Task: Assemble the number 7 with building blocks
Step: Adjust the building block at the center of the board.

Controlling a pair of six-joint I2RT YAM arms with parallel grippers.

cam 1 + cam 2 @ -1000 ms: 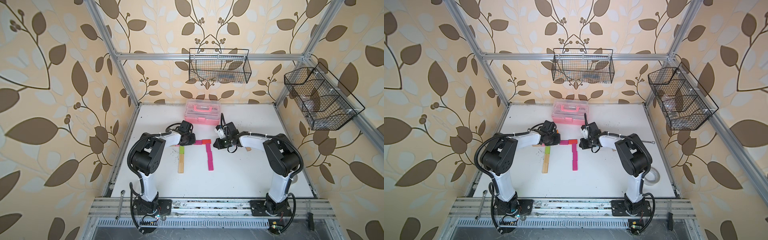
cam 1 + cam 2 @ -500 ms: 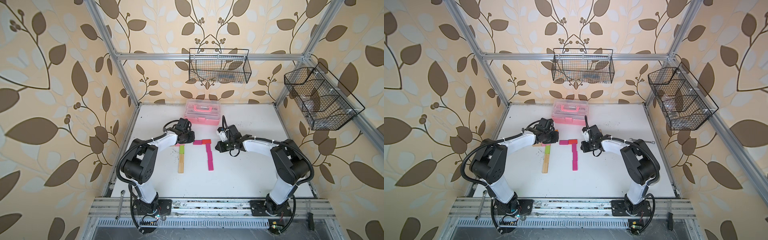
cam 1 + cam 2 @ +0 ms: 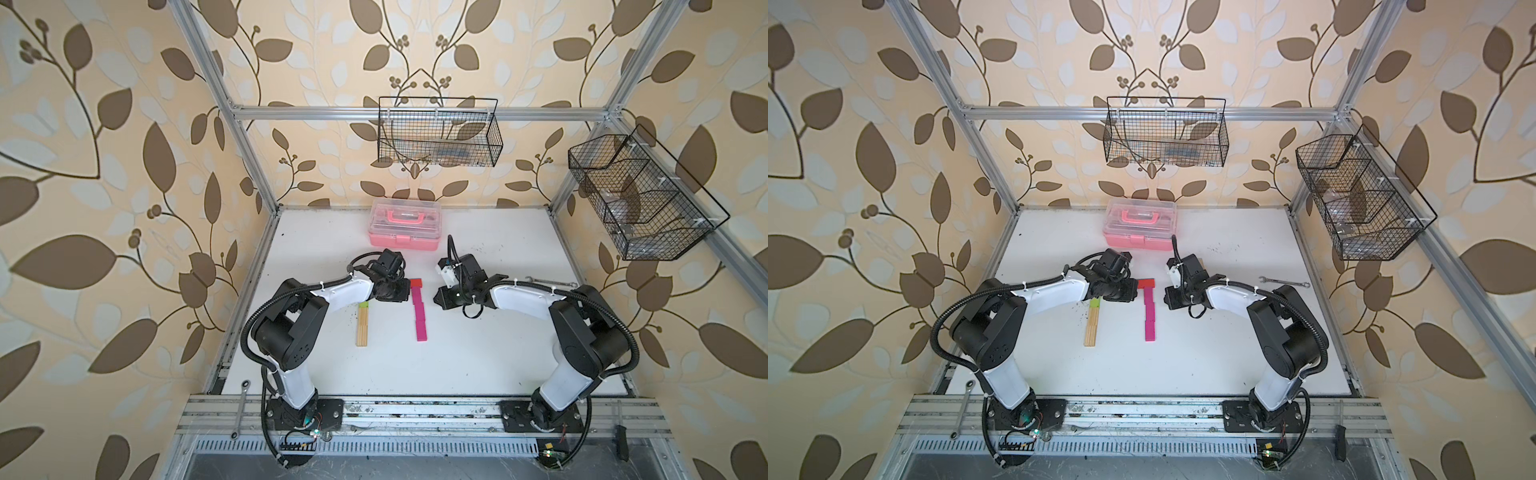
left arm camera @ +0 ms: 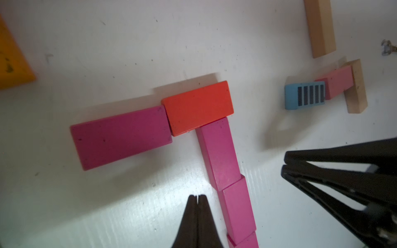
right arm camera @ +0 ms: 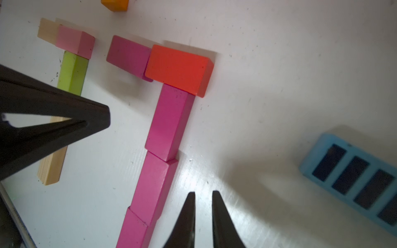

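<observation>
The number 7 lies mid-table: a red block (image 3: 416, 283) (image 4: 197, 107) capping a long magenta bar (image 3: 418, 313) (image 5: 169, 120), and a magenta block (image 4: 121, 137) (image 5: 129, 57) end-on against the red one. My left gripper (image 4: 197, 195) (image 3: 401, 291) is shut and empty, low beside the bar's left side and hiding that magenta block in both top views. On the bar's right side my right gripper (image 5: 203, 192) (image 3: 438, 299) holds nothing, its jaws a narrow gap apart. Loose building blocks: lime green (image 3: 364, 306), wood (image 3: 362, 330), blue-striped (image 4: 305, 95), light pink (image 4: 337, 82), orange (image 5: 115, 4).
A pink plastic case (image 3: 403, 226) stands at the back of the table. A wrench (image 3: 548, 282) lies to the right behind my right arm. Two wire baskets (image 3: 438, 133) hang on the walls above. Another wood block (image 4: 320, 28) lies past the blue-striped one.
My left gripper has shifted right toward the red block and now covers the bar's magenta block in the top views. Both arms' elbows have swung. The blocks have not moved.
</observation>
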